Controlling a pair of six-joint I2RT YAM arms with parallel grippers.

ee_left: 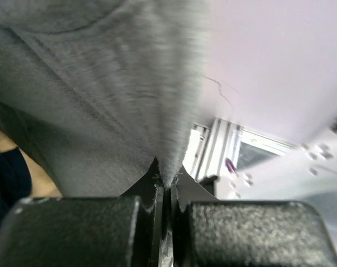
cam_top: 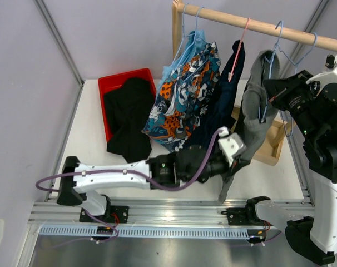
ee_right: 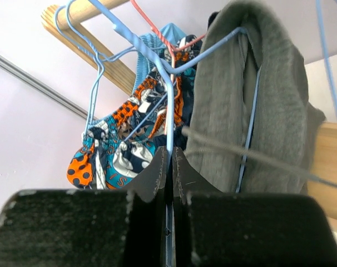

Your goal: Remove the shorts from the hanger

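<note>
Grey shorts (cam_top: 252,105) hang over a light blue hanger (cam_top: 275,55) on the wooden rail (cam_top: 257,25). My left gripper (cam_top: 239,161) is shut on the lower edge of the grey shorts (ee_left: 102,100), with the cloth pinched between the fingertips (ee_left: 167,181). My right gripper (cam_top: 267,90) is shut on the blue hanger's wire (ee_right: 169,111) beside the grey shorts (ee_right: 252,100). Navy shorts (cam_top: 224,94) on a pink hanger (cam_top: 238,50) and patterned orange, blue and white shorts (cam_top: 185,94) hang further left; the patterned pair also shows in the right wrist view (ee_right: 124,139).
A red bin (cam_top: 110,83) at the back left holds black shorts (cam_top: 129,117) that spill over its front. A wooden stand frame (cam_top: 274,142) sits on the table under the rail. Another empty blue hanger (cam_top: 307,53) hangs at the right.
</note>
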